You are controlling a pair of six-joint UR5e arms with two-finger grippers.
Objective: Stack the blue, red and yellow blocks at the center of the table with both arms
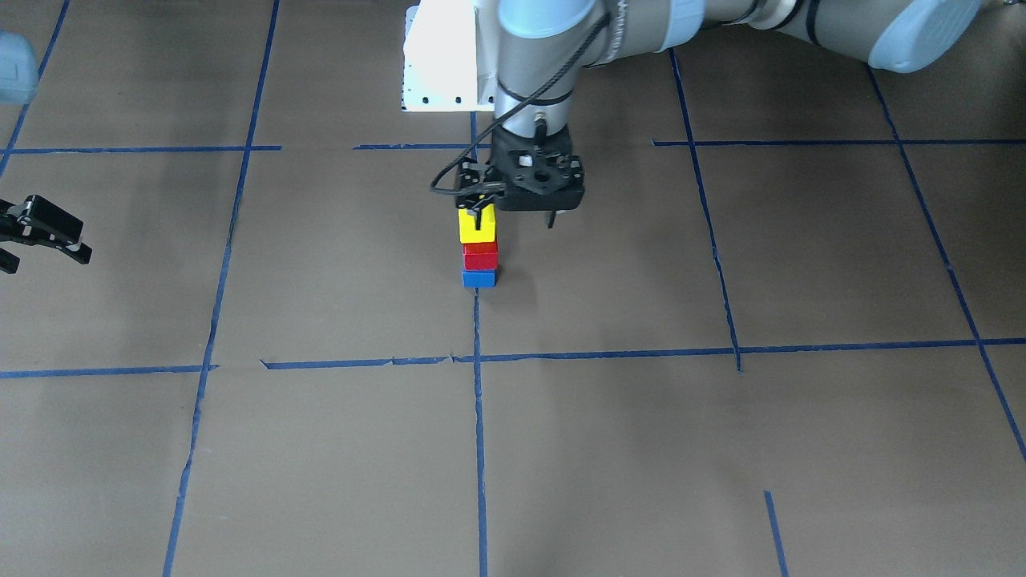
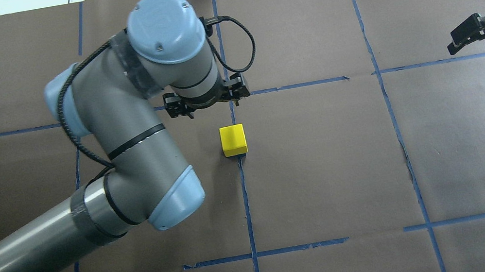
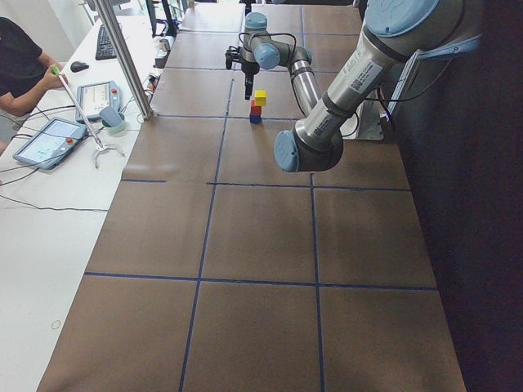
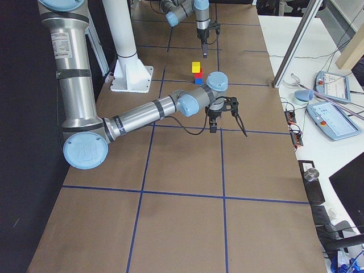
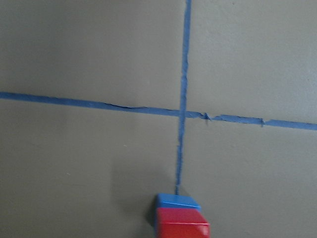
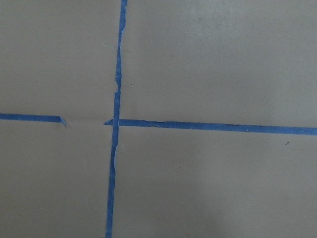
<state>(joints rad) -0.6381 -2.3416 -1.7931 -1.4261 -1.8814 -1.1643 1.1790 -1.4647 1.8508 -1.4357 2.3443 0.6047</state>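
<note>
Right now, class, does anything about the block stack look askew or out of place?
Nothing serious: the yellow block sits on the red block, which sits on the blue block. The stack is upright, though yellow seems shifted slightly sideways.

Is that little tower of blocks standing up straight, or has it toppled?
Standing upright: the yellow block sits on the red block, which sits on the blue block, edges roughly lined up.

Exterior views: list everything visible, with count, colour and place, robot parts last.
yellow block: one, yellow, top of centre stack
red block: one, red, middle of stack
blue block: one, blue, bottom, on table
tape lines: several, blue, grid across table
tablets: two, grey-blue, side desk
operator: one, dark shirt, at side desk
base plate: one, white, robot's table edge
left gripper: one, black, open, raised close to stack
right gripper: one, black, open, far from stack
</note>
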